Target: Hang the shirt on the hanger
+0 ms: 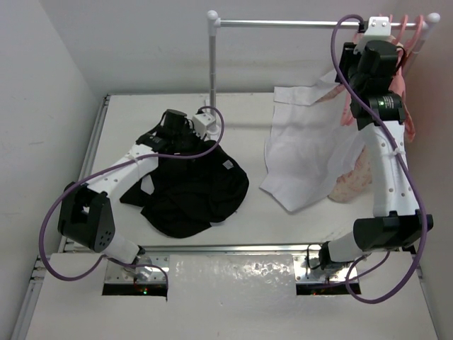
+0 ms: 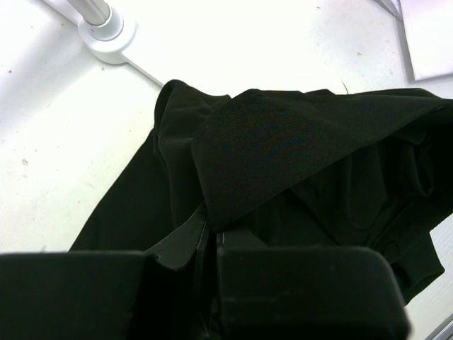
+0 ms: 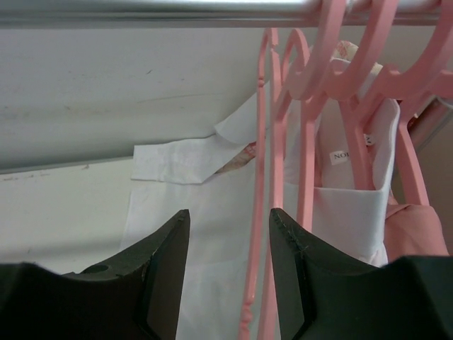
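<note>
Two hands busy: L hand (image 2: 211, 244) pinches a fold of shirt (image 2: 283, 149), which lies on tabletop (image 2: 56, 142) near pole base (image 2: 106, 32). R hand (image 3: 228, 227), jaws apart & empty, faces hanger (image 3: 259, 127) on rail (image 3: 141, 13); centre on it, close firmly, then lift clear.

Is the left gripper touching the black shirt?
Touching. The left wrist view shows the left gripper shut on a fold of the shirt.

A white table (image 1: 141, 113) meets plain white walls (image 1: 141, 42); a metal clothes rail (image 1: 283, 24) runs from near the centre to the right.
</note>
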`<move>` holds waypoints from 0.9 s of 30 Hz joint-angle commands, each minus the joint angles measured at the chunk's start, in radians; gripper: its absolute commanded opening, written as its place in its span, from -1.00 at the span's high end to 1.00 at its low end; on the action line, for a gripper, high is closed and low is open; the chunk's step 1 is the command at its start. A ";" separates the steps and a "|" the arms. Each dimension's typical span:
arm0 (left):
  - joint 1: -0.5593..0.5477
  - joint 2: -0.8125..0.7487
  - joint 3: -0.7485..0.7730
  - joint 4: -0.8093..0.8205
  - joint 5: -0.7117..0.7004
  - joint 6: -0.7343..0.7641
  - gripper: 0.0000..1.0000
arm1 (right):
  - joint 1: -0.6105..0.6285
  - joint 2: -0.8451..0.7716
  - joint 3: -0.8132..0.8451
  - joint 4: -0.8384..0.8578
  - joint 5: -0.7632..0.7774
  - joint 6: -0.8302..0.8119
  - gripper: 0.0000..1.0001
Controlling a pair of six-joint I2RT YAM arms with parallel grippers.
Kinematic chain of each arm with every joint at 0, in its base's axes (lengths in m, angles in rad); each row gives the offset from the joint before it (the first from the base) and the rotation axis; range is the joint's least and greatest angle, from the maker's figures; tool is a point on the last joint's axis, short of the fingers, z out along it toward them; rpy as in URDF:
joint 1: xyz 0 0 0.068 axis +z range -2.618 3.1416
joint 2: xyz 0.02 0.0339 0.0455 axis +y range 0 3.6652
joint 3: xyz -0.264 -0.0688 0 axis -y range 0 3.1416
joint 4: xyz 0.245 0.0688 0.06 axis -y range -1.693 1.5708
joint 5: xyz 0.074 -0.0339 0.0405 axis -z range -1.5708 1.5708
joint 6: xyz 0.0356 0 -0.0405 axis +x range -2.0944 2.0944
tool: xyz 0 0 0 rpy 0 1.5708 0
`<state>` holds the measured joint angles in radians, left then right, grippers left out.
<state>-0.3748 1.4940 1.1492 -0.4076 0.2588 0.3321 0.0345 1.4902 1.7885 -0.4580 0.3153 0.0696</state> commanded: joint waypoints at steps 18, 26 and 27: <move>-0.004 -0.052 -0.019 0.039 0.005 0.028 1.00 | -0.105 0.084 0.029 -0.018 -0.082 -0.007 0.18; -0.004 -0.055 -0.019 0.041 0.003 0.033 1.00 | -0.143 0.125 0.026 -0.021 -0.107 0.015 0.26; -0.006 -0.055 -0.019 0.043 0.002 0.031 1.00 | -0.148 0.130 0.026 -0.019 -0.111 0.013 0.27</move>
<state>-0.3748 1.4807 1.1309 -0.4053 0.2565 0.3576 -0.0917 1.5894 1.8088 -0.4988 0.2291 0.0719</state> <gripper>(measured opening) 0.007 0.372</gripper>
